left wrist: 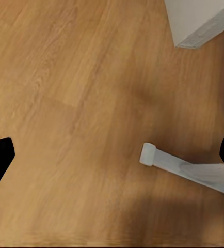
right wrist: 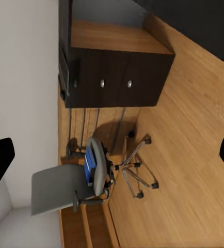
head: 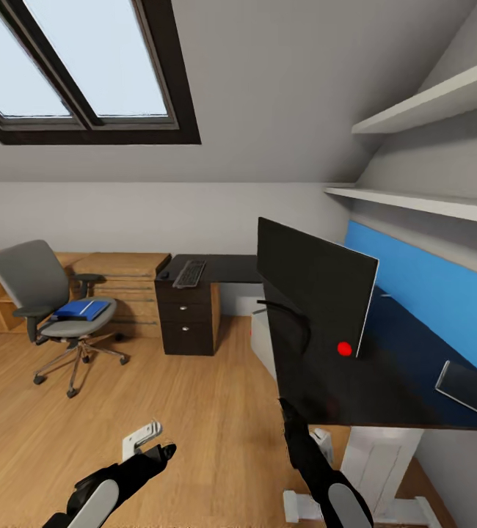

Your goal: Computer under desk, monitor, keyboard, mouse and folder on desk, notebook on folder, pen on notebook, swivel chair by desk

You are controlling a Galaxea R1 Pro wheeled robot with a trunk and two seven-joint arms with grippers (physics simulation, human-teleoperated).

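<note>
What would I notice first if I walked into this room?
Probably the big black monitor standing on the shiny black desk, with a bright blue wall panel behind it. Across the wood floor, a grey swivel chair holds a blue folder on its seat.

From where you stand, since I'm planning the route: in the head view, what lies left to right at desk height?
swivel chair with folder → drawer unit with keyboard → monitor → notebook

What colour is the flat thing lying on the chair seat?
Bright blue. The folder on the swivel chair shows best in the head view.
</note>
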